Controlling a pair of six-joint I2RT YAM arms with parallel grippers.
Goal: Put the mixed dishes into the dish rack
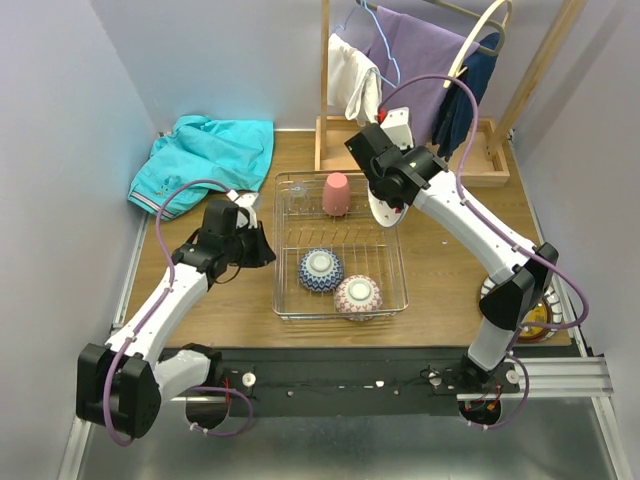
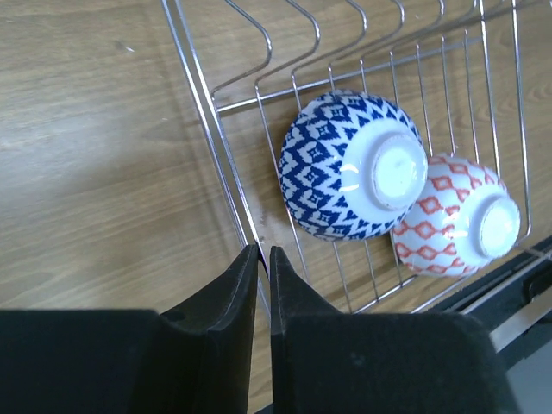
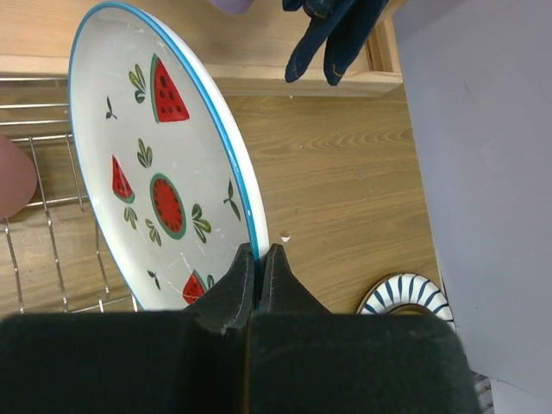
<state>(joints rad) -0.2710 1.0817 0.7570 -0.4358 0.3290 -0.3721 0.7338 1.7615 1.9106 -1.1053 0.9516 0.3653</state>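
The silver wire dish rack [image 1: 290,300] lies mid-table. In it a pink cup [image 1: 336,194] stands upside down at the back, and a blue-patterned bowl [image 1: 320,269] and a pink-patterned bowl [image 1: 357,295] lie upside down at the front. My left gripper [image 2: 264,250] sits at the rack's left rim [image 2: 203,95], its jaws pinched on the rim wire. My right gripper [image 3: 260,250] is shut on the blue-edged rim of the white plate with red fruit motifs [image 3: 155,172]. It holds that plate [image 1: 383,210] tilted on edge over the rack's back right corner. Striped-rim plates [image 1: 540,312] are stacked at the table's right edge.
A teal garment [image 1: 205,160] lies at the back left. A wooden clothes rack [image 1: 420,90] hung with white, purple and navy cloths stands behind the dish rack, its wooden base tray [image 1: 485,165] on the table. Walls close in on the left and right.
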